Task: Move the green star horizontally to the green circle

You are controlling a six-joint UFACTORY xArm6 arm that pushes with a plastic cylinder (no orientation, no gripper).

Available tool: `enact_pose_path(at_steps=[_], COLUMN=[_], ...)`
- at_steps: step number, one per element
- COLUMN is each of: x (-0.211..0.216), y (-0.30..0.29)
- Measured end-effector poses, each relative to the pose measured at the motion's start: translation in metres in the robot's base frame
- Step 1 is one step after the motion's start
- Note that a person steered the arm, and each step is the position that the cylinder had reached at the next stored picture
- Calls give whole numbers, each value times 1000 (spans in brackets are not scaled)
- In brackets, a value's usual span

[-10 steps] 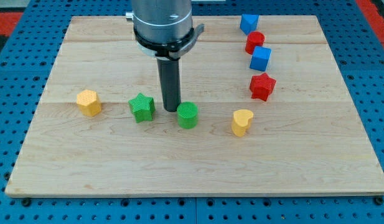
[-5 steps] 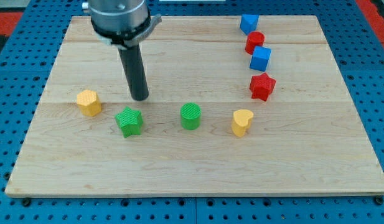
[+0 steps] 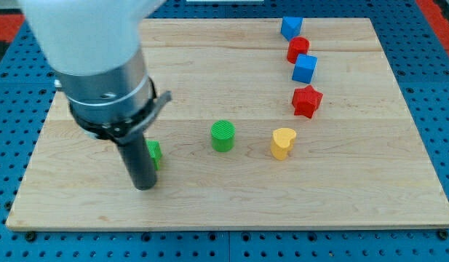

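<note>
The green star (image 3: 155, 154) lies left of centre on the wooden board (image 3: 231, 204), mostly hidden behind my rod; only its right edge shows. The green circle (image 3: 223, 136) stands to its right, a gap apart, slightly nearer the view's top. My tip (image 3: 143, 185) rests on the board just left of and below the star, close against it. Whether it touches the star cannot be told.
A yellow heart (image 3: 283, 143) stands right of the green circle. A red star (image 3: 306, 101), a blue cube (image 3: 305, 68), a red block (image 3: 297, 49) and a blue block (image 3: 290, 28) run up the right side. The arm's body hides the board's left part.
My tip has swung from above the star toward the view's bottom left, now sitting at the star's lower left. The star slid left and down earlier. The yellow block at left is now hidden.
</note>
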State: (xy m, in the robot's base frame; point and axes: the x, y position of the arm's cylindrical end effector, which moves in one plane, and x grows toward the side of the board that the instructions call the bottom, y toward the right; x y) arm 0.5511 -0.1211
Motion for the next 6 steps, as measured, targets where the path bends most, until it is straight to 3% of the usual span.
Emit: enact_pose_path(at_steps=[2, 3, 4, 5, 6], x=[-45, -24, -28, -67, -144], y=[0, -3, -74, -159, -169])
